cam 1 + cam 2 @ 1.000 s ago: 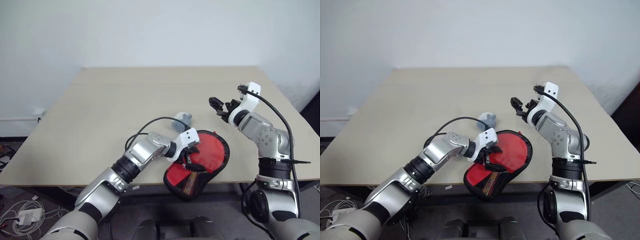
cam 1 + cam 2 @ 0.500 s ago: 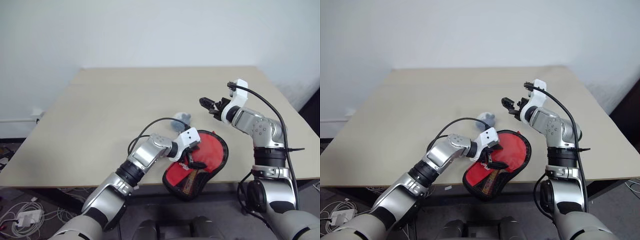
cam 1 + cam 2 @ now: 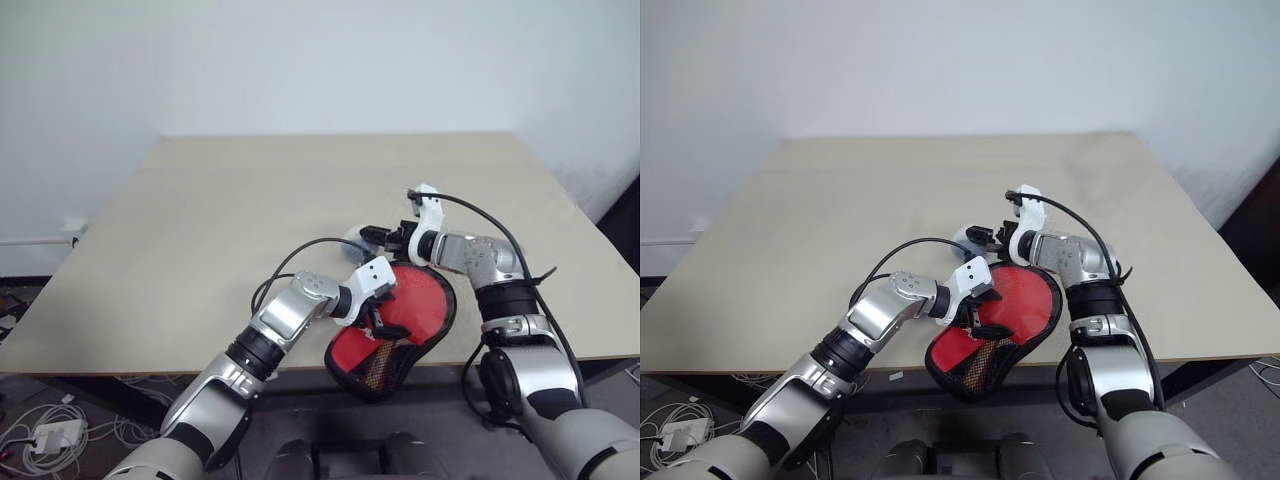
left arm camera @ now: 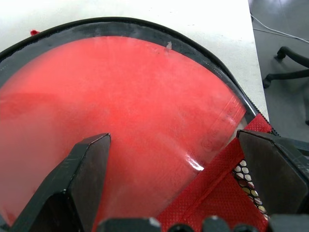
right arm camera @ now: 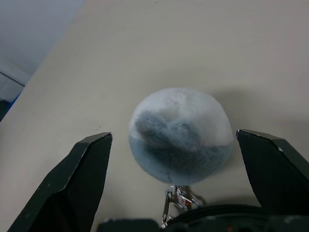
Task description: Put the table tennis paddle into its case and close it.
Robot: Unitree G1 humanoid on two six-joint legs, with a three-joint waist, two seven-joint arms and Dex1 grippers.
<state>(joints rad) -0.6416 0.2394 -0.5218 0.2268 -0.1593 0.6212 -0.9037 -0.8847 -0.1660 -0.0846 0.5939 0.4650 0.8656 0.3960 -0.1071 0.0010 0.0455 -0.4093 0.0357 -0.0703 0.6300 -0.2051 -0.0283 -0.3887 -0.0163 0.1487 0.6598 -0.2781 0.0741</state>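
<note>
a: where's the paddle (image 4: 120, 111) now?

b: inside the case (image 3: 392, 330), red face up, with the clear-windowed flap already lying over it. the case lies at the near edge of the table (image 3: 250, 200), its narrow mesh end hanging a little over the edge toward the robot and its round end pointing away across the table.

a: and the claws?

b: the left claw (image 3: 378, 305) sits right over the red face, fingers (image 4: 77, 179) spread wide, gripping nothing. from its wrist you see the paddle's round face between the two fingers, the black zipper rim curving around it.

a: the right one?

b: the right claw (image 3: 378, 238) is just past the far round end of the case, also wide open and empty. it points at the little grey-blue plush ball (image 5: 179, 135), which seems to hang from the zipper by a small metal clip (image 5: 175, 199).

a: so which arm does the closing?

b: my guess is the right. the ball lies straight ahead of it, between its open fingers, with the zipper rim just under the claw. the left is nearer the case's middle, so it looks better placed to press the case down.

a: what does it turn on?

b: the ball sits at the far end of the case's long axis. a pull would have to follow the rim round toward the near end, i'd think.
</note>
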